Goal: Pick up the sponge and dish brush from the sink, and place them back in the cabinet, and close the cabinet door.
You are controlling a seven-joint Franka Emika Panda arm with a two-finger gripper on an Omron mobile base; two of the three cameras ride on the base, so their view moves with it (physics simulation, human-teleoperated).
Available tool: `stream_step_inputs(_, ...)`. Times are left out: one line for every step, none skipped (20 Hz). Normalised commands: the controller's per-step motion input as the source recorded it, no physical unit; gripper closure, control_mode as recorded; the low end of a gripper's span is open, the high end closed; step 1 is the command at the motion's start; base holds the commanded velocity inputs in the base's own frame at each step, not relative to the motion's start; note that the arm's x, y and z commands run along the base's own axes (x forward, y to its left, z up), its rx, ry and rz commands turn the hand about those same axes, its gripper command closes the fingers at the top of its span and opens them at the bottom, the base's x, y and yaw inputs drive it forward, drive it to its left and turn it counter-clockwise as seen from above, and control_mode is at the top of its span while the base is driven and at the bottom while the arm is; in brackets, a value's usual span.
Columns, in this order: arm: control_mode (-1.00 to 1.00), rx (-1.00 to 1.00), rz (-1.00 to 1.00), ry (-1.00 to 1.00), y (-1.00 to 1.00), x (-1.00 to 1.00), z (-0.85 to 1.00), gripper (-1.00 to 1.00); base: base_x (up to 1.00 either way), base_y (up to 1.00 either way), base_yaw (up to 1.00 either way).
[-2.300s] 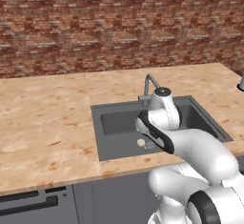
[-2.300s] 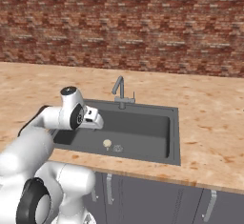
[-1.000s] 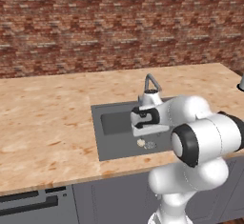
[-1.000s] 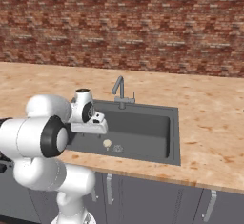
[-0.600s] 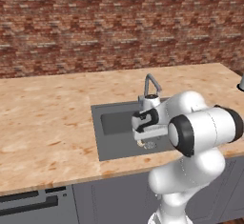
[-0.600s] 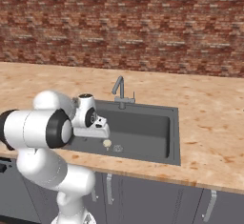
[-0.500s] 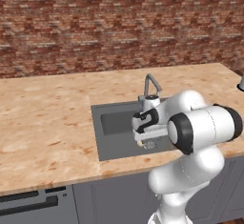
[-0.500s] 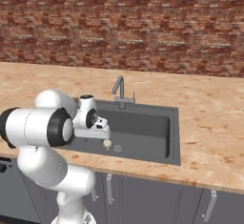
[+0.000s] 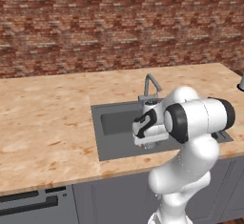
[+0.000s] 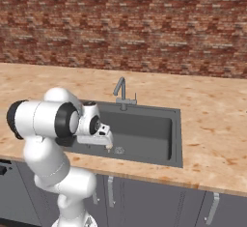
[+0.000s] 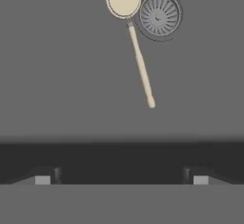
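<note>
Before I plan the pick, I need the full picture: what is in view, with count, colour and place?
dish brush: one, cream round head and slim cream handle, lying on the sink floor, head beside the drain
drain: one, grey, round, in the sink floor
sink: one, dark grey, set in the countertop
faucet: one, grey metal, behind the sink
countertop: one, light wood-grain
brick wall: one, red-brown, behind the countertop
gripper: one, dark fingertips, open, above the sink floor

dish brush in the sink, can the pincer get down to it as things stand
Probably yes: the open pincer hangs over the sink, and the dish brush lies bare on its floor beside the drain, nothing between.
</note>
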Motion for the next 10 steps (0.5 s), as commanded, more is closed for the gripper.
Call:
stream_step_inputs(-1.00, 0.00, 0.00, 0.00, 0.00, 0.10, -0.26, -1.00, 0.00, 0.00, 0.00)
stream_step_inputs(-1.00, 0.00, 0.00, 0.00, 0.00, 0.12, -0.26, -1.00, 0.00, 0.00, 0.00)
stream_step_inputs(-1.00, 0.00, 0.00, 0.00, 0.00, 0.15, -0.26, -1.00, 0.00, 0.00, 0.00)
stream_step_inputs(-1.00, 0.00, 0.00, 0.00, 0.00, 0.16, -0.26, -1.00, 0.00, 0.00, 0.00)
stream_step_inputs(-1.00, 0.00, 0.00, 0.00, 0.00, 0.21, -0.23, -1.00, 0.00, 0.00, 0.00)
stream_step_inputs(-1.00, 0.00, 0.00, 0.00, -0.01, 0.21, -0.22, -1.00, 0.00, 0.00, 0.00)
stream_step_inputs(-1.00, 0.00, 0.00, 0.00, -0.01, 0.21, -0.19, -1.00, 0.00, 0.00, 0.00)
stream_step_inputs(-1.00, 0.00, 0.00, 0.00, -0.01, 0.21, -0.19, -1.00, 0.00, 0.00, 0.00)
stream_step_inputs(-1.00, 0.00, 0.00, 0.00, -0.01, 0.20, -0.18, -1.00, 0.00, 0.00, 0.00)
stream_step_inputs(-1.00, 0.00, 0.00, 0.00, 0.00, 0.21, -0.15, -1.00, 0.00, 0.00, 0.00)
